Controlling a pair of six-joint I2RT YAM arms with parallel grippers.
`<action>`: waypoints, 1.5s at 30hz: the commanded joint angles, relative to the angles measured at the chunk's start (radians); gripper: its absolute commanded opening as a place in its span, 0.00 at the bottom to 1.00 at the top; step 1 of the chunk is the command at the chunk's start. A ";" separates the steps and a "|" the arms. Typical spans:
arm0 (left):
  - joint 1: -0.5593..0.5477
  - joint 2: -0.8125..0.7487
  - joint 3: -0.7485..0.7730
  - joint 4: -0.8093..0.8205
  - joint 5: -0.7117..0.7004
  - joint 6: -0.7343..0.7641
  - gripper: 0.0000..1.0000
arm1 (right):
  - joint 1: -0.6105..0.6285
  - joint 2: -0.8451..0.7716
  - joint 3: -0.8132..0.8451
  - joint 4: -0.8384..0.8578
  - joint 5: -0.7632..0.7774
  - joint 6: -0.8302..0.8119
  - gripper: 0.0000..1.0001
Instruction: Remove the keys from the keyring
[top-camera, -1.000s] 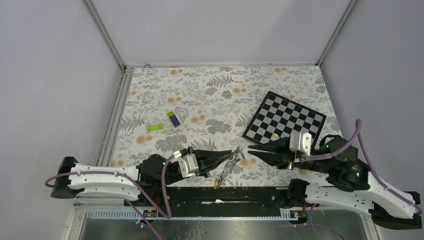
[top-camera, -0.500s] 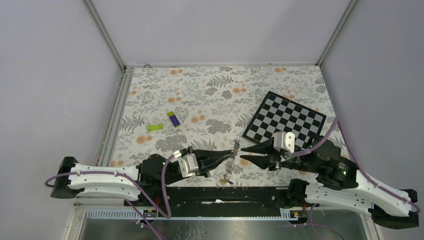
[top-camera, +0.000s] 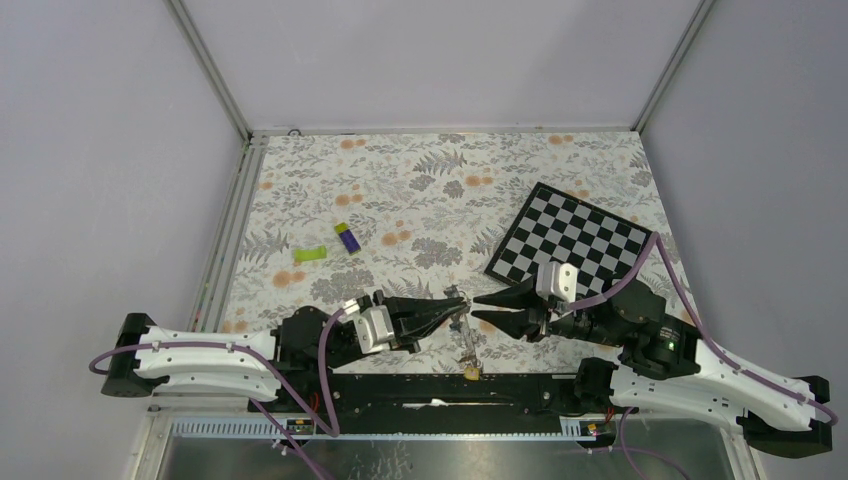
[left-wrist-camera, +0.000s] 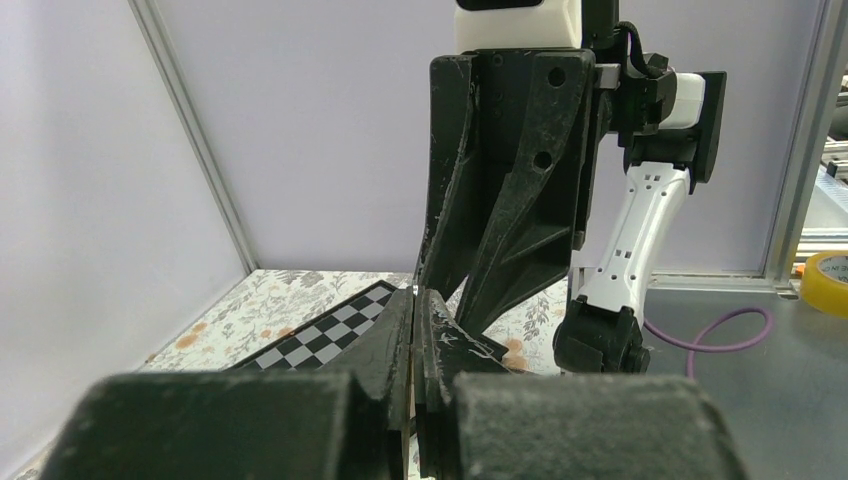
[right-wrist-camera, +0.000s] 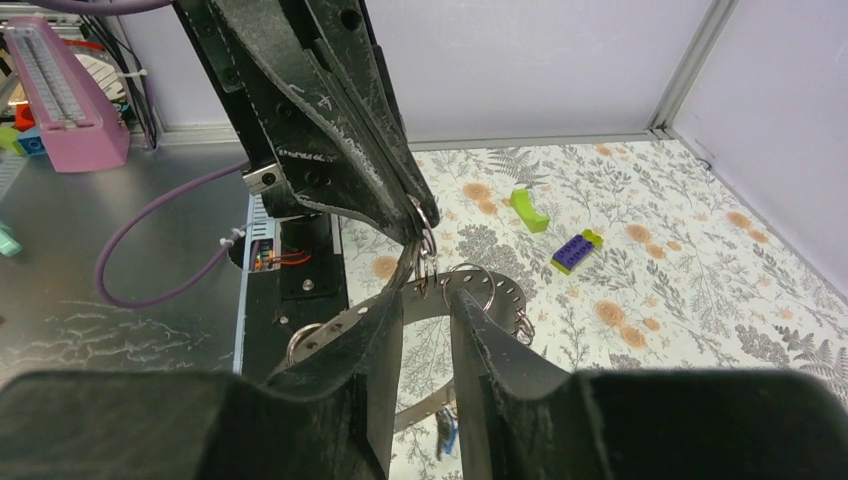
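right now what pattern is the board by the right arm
Black-and-white checks on the board, clearest in top view.

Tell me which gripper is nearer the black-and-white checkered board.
Right. The right gripper lies just off the near-left corner of the black-and-white checkered board, its wrist beside the near edge; the left gripper sits farther left, beyond the right fingertips.
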 joint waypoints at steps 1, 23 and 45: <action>-0.001 -0.003 0.060 0.072 0.018 0.007 0.00 | 0.003 0.001 -0.003 0.083 0.030 0.001 0.31; -0.001 0.002 0.059 0.087 0.033 0.008 0.00 | 0.004 0.003 -0.002 0.038 -0.006 -0.016 0.35; -0.001 -0.010 0.056 0.089 0.045 -0.001 0.00 | 0.004 0.035 0.005 0.062 -0.016 -0.028 0.22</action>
